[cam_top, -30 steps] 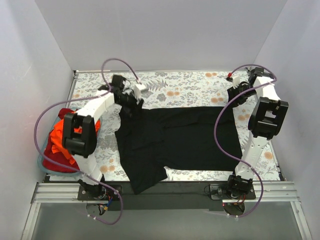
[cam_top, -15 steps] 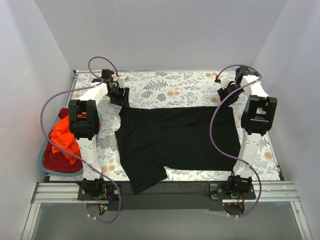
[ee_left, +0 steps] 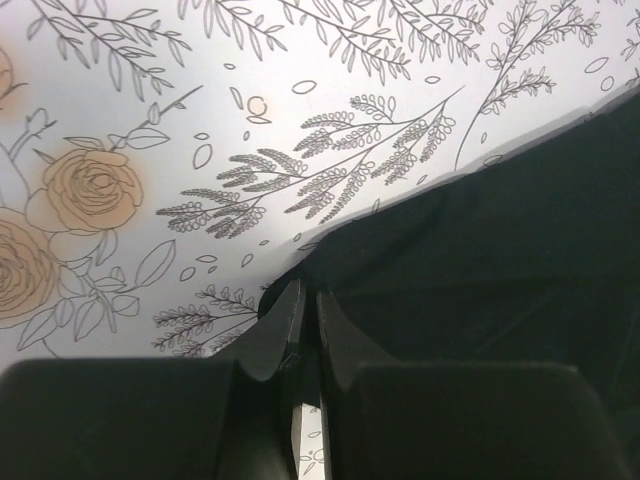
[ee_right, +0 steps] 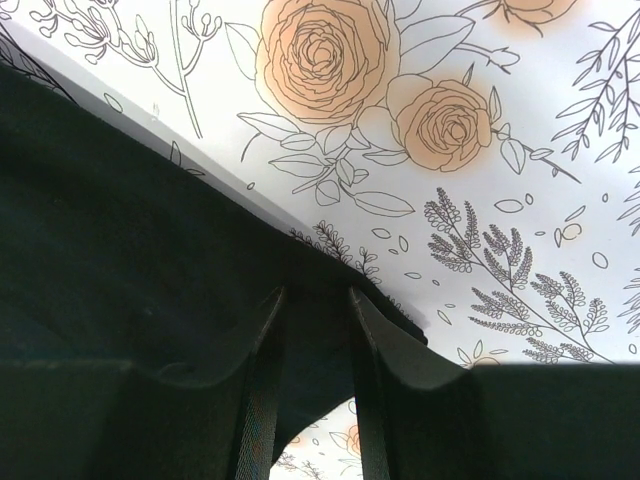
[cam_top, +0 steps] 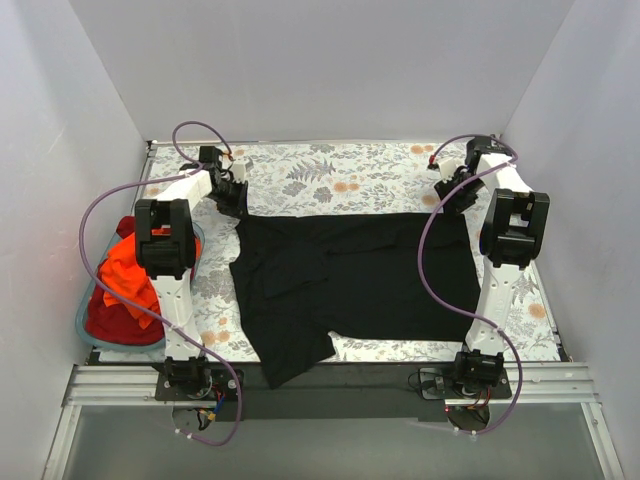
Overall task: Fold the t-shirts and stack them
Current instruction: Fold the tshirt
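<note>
The large black t-shirt [cam_top: 350, 275] lies spread across the floral tablecloth, with one part hanging over the near edge. My left gripper [cam_top: 232, 198] is at its far left corner. In the left wrist view the left gripper [ee_left: 308, 295] has its jaws nearly together, pinching the edge of the shirt [ee_left: 500, 250]. My right gripper [cam_top: 450, 190] is at the far right corner. In the right wrist view the right gripper [ee_right: 315, 295] has its jaws part open over the shirt corner [ee_right: 120, 220]. The orange-red t-shirts [cam_top: 125, 275] are piled in the basket on the left.
The teal basket [cam_top: 82, 322] stands at the left edge beside the left arm. White walls close in the table on the left, back and right. The floral tablecloth [cam_top: 340, 175] shows bare beyond the shirt's far edge.
My left gripper moved left and further back to the shirt's far left corner. My right gripper shifted slightly left and down at the far right corner.
</note>
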